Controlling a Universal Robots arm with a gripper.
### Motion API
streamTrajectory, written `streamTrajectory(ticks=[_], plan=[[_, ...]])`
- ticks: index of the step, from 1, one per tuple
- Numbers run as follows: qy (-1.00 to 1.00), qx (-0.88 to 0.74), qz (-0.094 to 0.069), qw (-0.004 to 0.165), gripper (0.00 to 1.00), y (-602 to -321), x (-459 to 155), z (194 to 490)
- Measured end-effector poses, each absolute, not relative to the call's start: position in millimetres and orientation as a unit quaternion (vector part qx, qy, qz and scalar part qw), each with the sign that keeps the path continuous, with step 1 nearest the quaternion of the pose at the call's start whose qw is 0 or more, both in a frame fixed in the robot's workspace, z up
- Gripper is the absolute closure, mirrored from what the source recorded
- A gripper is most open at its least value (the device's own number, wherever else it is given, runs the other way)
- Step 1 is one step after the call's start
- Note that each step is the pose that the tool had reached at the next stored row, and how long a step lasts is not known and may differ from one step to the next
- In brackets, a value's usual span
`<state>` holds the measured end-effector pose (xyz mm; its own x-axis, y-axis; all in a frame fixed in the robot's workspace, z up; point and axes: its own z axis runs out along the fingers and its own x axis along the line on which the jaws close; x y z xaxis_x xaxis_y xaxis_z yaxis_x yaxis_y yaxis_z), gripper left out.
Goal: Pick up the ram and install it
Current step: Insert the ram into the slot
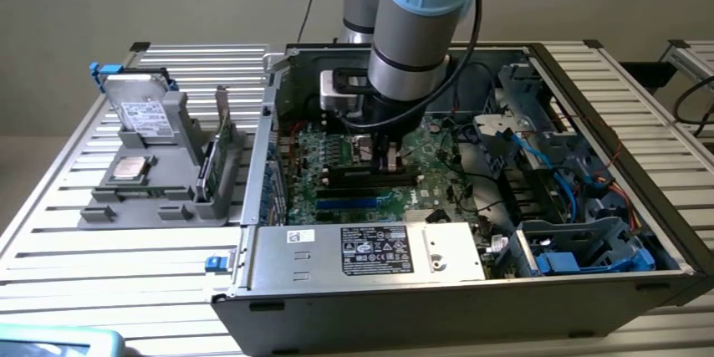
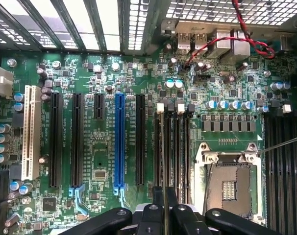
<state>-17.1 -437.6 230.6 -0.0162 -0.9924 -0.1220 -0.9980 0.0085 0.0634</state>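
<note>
Gripper (image 2: 164, 196), black and two-fingered, hangs low inside the open grey metal computer case (image 1: 446, 315). Its fingers (image 2: 158, 208) are clenched on the ram (image 2: 164, 218), a long flat dark-green circuit stick that the wrist view shows edge-on as a thin strip between them. The ram is held upright over the large green motherboard (image 2: 104, 147). It lies in line with the bank of narrow black memory slots (image 2: 174, 147), which run between a long blue expansion slot (image 2: 119, 142) and the square silver processor socket (image 2: 232, 181). Whether the stick's lower edge touches a slot cannot be told. In the exterior view the grey-and-blue robot arm (image 1: 419, 22) reaches straight down into the case, behind the silver labelled power supply box (image 1: 369, 248). The case stands on a slatted aluminium table (image 1: 67, 232). A grey plastic parts holder (image 1: 145, 181) sits well apart from it at the exterior view's left.
</note>
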Motion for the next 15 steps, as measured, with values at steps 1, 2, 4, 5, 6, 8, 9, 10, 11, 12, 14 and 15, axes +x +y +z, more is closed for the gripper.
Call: streamTrajectory(ticks=[1,2,4,5,6,8,9,10,11,12,14,15], plan=[[0.71,-0.701,0.065,0.021,0.86,-437.5,-17.3,229.2],[0.71,-0.701,0.065,0.021,0.86,-437.3,-17.3,228.1],[0.71,-0.701,0.065,0.021,0.86,-437.0,-17.3,226.4],[0.71,-0.701,0.065,0.021,0.86,-436.7,-17.3,226.1],[0.71,-0.701,0.065,0.021,0.86,-436.4,-17.3,225.9],[0.71,-0.701,0.065,0.021,0.86,-436.3,-17.3,225.8],[0.71,-0.701,0.065,0.021,0.86,-436.3,-17.3,225.7],[0.71,-0.701,0.065,0.021,0.86,-436.2,-17.4,225.6],[0.71,-0.701,0.065,0.021,0.86,-436.1,-17.4,225.3],[0.71,-0.701,0.065,0.021,0.86,-436.0,-17.4,224.8],[0.71,-0.701,0.065,0.021,0.86,-435.7,-17.4,224.1],[0.71,-0.701,0.065,0.021,0.86,-435.5,-17.4,223.8]])
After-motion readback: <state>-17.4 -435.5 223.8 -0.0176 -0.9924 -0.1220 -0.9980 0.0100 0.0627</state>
